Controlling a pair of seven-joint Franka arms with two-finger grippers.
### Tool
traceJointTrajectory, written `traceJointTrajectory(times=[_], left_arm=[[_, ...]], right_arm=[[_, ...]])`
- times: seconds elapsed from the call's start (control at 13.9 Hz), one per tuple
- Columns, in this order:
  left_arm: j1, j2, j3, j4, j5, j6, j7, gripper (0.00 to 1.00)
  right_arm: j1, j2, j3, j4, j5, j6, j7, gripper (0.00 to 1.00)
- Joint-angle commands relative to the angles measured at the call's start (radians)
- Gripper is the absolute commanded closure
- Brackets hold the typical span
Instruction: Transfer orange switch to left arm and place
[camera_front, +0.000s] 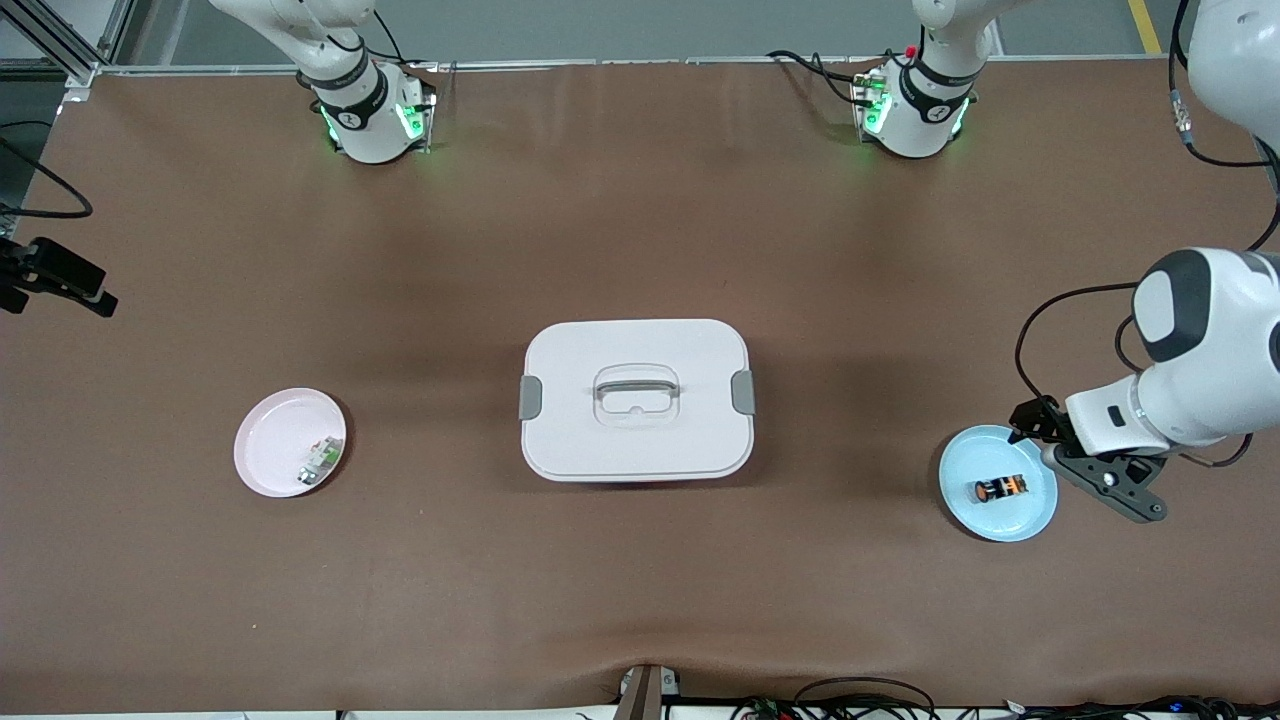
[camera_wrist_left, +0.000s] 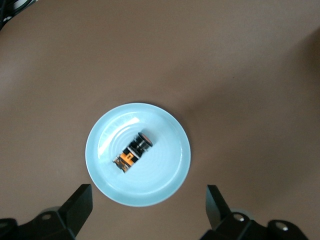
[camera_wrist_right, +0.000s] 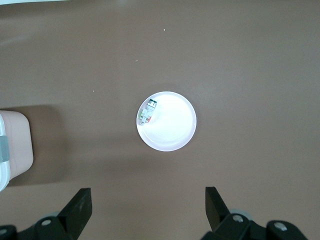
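Orange switch (camera_front: 1000, 489) lies on its side in blue plate (camera_front: 1035, 520) at the left arm's end of the counter (camera_front: 640, 600), already placed; left gripper (camera_wrist_left: 147, 207) spread above it, so retreat step, apparently: rise, back away; right gripper (camera_wrist_right: 147, 207) spread, high up off to the side of pink plate (camera_wrist_right: 172, 135); box (camera_front: 636, 400) between.

Your orange switch (camera_front: 1000, 489) lies on side in blue plate (camera_front: 1030, 520); white box (camera_front: 636, 400) sits closed mid-desk, well apart.

my table (camera_front: 640, 230): plain brown
orange switch (camera_front: 1000, 489): orange and black bands
its plate (camera_front: 1035, 515): pale blue
box (camera_front: 636, 398): white, grey clasps and handle
other plate (camera_front: 270, 450): pale pink
part on it (camera_front: 322, 460): green and white
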Motion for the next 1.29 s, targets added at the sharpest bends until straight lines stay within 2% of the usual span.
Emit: traceJointTrajectory(times=[0.0,0.14,0.36,0.65,0.79,1.01,1.08,1.15,1.22], left_arm=[[0.004,-0.092,-0.007,-0.016,-0.021,-0.085,-0.168,0.0],[0.006,-0.151,-0.031,-0.018,-0.022,-0.142,-0.31,0.0],[0.006,-0.234,-0.033,-0.016,-0.022,-0.215,-0.395,0.0],[0.004,-0.347,-0.034,-0.016,-0.025,-0.323,-0.432,0.0],[0.0,-0.375,-0.045,0.004,-0.025,-0.382,-0.492,0.0],[0.003,-0.372,-0.07,0.086,-0.025,-0.481,-0.494,0.0],[-0.011,-0.382,-0.056,0.091,-0.016,-0.479,-0.488,0.0],[-0.075,-0.393,-0.003,0.093,-0.021,-0.481,-0.492,0.0],[-0.189,-0.425,0.122,0.082,-0.025,-0.491,-0.497,0.0]], right_arm=[[-0.008,0.005,0.007,0.036,0.01,-0.035,-0.001,0.0],[-0.008,0.005,0.007,0.063,0.01,-0.059,-0.001,0.0],[-0.008,0.004,0.008,0.103,0.015,-0.122,-0.001,0.0],[-0.009,-0.001,0.007,0.17,0.113,-0.183,-0.003,0.0],[-0.009,-0.005,0.007,0.188,0.133,-0.182,-0.001,0.0],[-0.012,0.002,-0.001,0.185,0.119,-0.17,-0.003,0.0],[-0.02,0.007,-0.002,0.185,0.122,-0.159,-0.007,0.0],[-0.022,0.013,-0.002,0.182,0.122,-0.139,-0.009,0.0],[-0.009,0.033,-0.002,0.178,0.107,-0.127,-0.009,0.0]])
